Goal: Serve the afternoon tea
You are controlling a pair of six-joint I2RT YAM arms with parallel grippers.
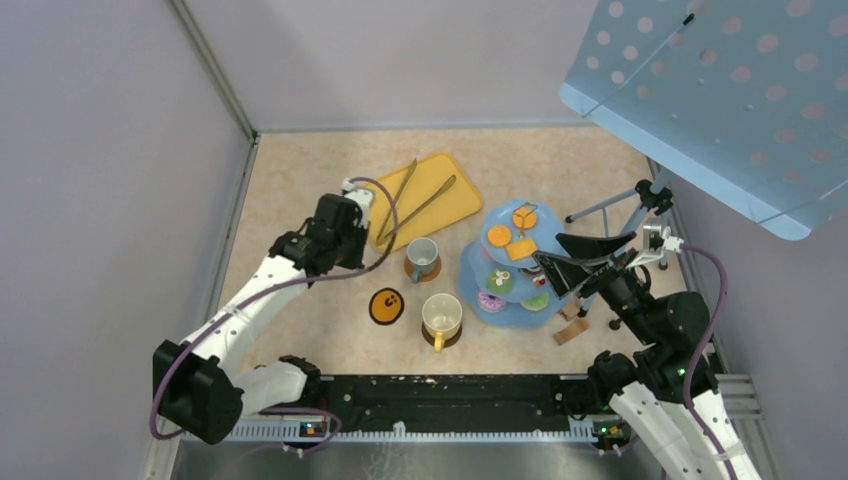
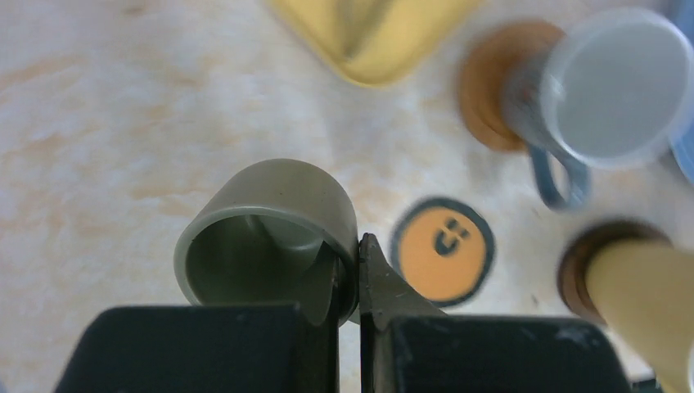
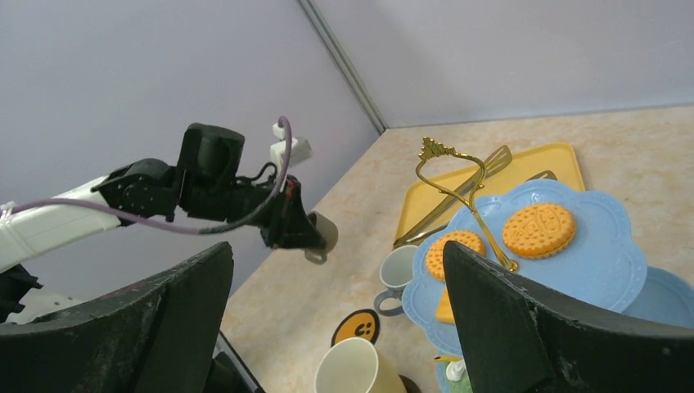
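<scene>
Left gripper point(image 2: 358, 270) is pinching an olive green mug point(image 2: 262, 237) by its wall, lower centre of frame, holding it above the table; the bare coaster point(image 2: 442, 252) just right is likely its destination. Right gripper point(image 3: 335, 254) is hovering wide open beside the stand point(image 1: 470, 280).

Beige marbled table point(image 1: 300, 190): yellow tray point(image 1: 455, 190) far side, pale-blue stand point(image 1: 470, 285) right, two brown coasters point(image 1: 413, 272), orange coaster point(image 1: 386, 306) centre.

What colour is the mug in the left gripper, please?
The mug is olive green; the left wrist view shows it best.
</scene>
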